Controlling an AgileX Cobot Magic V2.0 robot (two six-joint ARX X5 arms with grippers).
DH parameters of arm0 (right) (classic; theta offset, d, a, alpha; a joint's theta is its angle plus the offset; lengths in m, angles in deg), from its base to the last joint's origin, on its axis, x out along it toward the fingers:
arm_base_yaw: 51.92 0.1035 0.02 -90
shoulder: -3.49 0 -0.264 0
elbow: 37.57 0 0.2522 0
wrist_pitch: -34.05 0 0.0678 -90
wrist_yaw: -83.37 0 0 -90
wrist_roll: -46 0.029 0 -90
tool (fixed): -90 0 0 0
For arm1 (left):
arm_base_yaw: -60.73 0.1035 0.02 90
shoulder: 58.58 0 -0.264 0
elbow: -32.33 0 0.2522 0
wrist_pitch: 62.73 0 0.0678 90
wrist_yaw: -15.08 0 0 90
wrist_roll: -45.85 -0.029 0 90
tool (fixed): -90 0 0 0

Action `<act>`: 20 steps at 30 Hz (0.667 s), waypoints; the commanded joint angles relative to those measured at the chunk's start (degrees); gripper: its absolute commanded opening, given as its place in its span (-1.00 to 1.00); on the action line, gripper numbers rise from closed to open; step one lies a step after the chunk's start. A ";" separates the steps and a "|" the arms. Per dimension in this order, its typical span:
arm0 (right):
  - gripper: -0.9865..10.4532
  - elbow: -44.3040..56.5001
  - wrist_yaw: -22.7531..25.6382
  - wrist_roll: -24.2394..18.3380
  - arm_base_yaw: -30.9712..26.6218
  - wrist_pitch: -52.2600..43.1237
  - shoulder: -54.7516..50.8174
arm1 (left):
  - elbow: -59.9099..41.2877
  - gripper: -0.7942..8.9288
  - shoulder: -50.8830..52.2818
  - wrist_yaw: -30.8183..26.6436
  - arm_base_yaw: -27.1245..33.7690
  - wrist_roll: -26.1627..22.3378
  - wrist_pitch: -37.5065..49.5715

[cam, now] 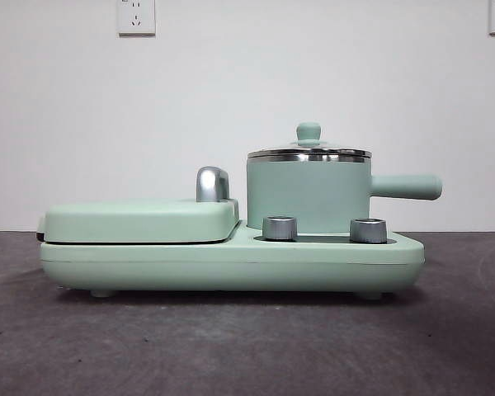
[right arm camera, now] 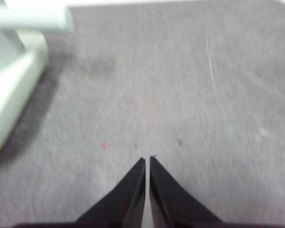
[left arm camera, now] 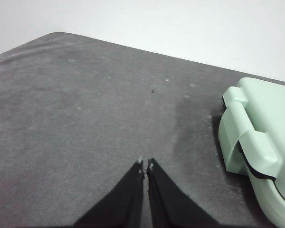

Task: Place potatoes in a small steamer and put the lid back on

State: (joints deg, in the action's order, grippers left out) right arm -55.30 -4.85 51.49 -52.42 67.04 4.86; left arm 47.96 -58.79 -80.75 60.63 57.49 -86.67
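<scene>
Fingers [left arm camera: 145,166] [right arm camera: 147,160] closed, both low over table [left arm camera: 85,118]; right blurry.

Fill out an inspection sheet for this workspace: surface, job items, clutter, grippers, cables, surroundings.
Surface: dark grey table, lightly scuffed, with a few small specks.
Job's things: small steamer stands on the mint-green cooker base, its handle pointing sideways; lid sits on the steamer. No potato in sight; pot's inside hidden.
Clutter: closed griddle cover with chrome handle; two metal knobs on the base.
Grippers: left gripper shut, empty, over bare table near the griddle end; right gripper shut, empty, near the steamer's handle side.
Cables: nothing seen.
Surroundings: white wall, two wall sockets.
</scene>
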 commanded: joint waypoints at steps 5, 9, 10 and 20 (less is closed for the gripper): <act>-0.81 2.97 1.22 -1.27 -0.04 -9.27 -1.16 | -1.11 -0.80 0.04 0.00 0.09 0.24 -0.37; -0.81 3.32 1.27 -1.27 -0.02 -10.21 -1.16 | -1.11 -0.80 0.02 0.00 0.09 0.24 -0.37; -0.81 3.32 1.25 -1.27 -0.02 -10.21 -1.16 | -1.11 -0.80 0.04 0.00 0.09 0.24 -0.39; -0.81 3.32 1.25 -1.27 -0.04 -10.21 -1.16 | -1.11 -0.80 0.02 0.00 0.09 0.24 -0.37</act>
State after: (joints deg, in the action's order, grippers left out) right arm -52.39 -3.80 50.69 -52.42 57.38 3.79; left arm 47.96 -58.79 -80.75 60.63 57.49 -86.67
